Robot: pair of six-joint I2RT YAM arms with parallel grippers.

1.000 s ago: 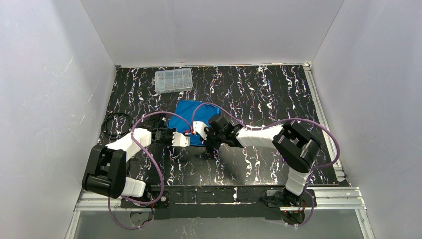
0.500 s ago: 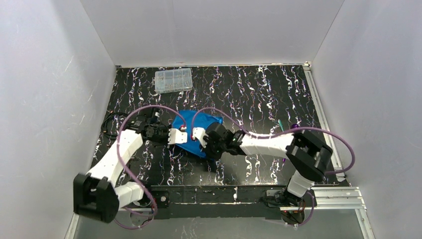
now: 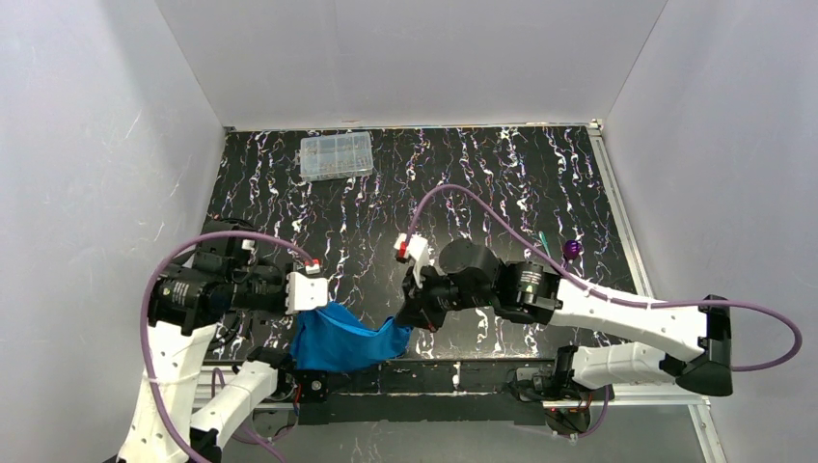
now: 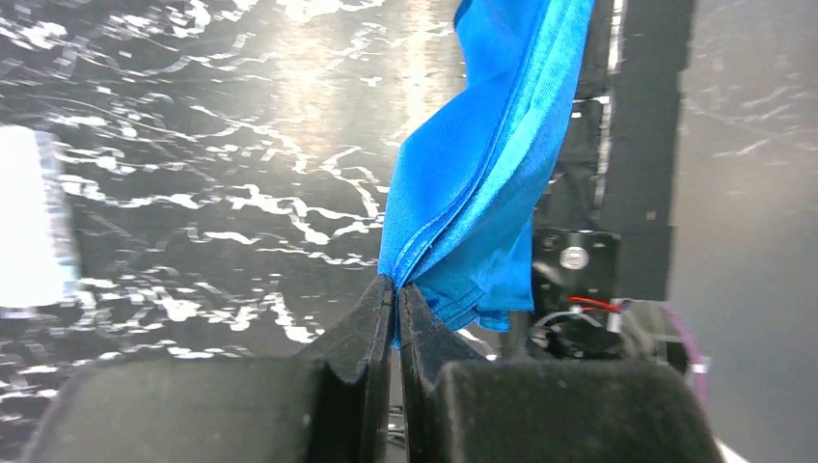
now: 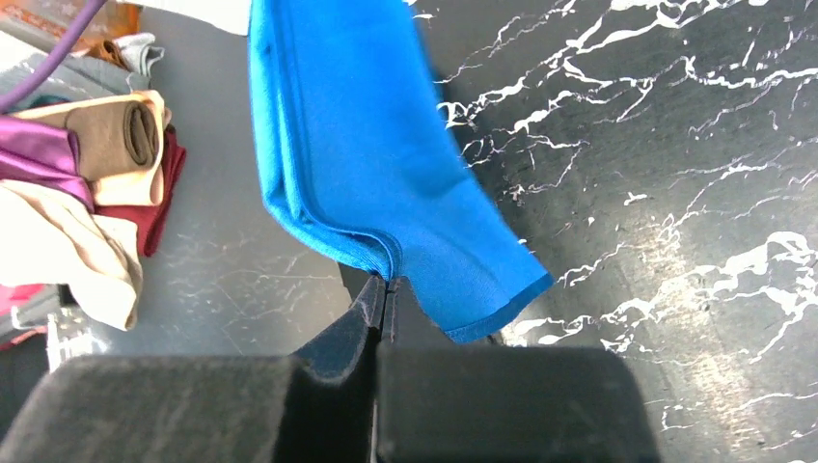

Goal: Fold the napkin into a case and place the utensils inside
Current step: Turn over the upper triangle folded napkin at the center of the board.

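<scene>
The bright blue napkin [image 3: 343,341] hangs bunched in the air over the table's near edge, stretched between my two grippers. My left gripper [image 3: 301,314] is shut on its left end; in the left wrist view the cloth [image 4: 482,174] rises in folds from the closed tips [image 4: 396,286]. Shut on the right end is my right gripper [image 3: 405,322], and in the right wrist view the hemmed edge [image 5: 357,164] is pinched at the tips [image 5: 384,283]. The utensils, a purple piece [image 3: 571,249] and a green one [image 3: 544,241], lie far right on the table.
A clear compartment box [image 3: 336,155] sits at the back left of the black marbled table [image 3: 482,183]. The metal rail [image 3: 444,374] with the arm bases runs along the near edge. A pile of coloured cloths [image 5: 87,183] lies off the table, below it.
Both arms pulled back toward the near edge and lifted the napkin off the table. The right gripper closed on the cloth; the left stayed shut on it.
</scene>
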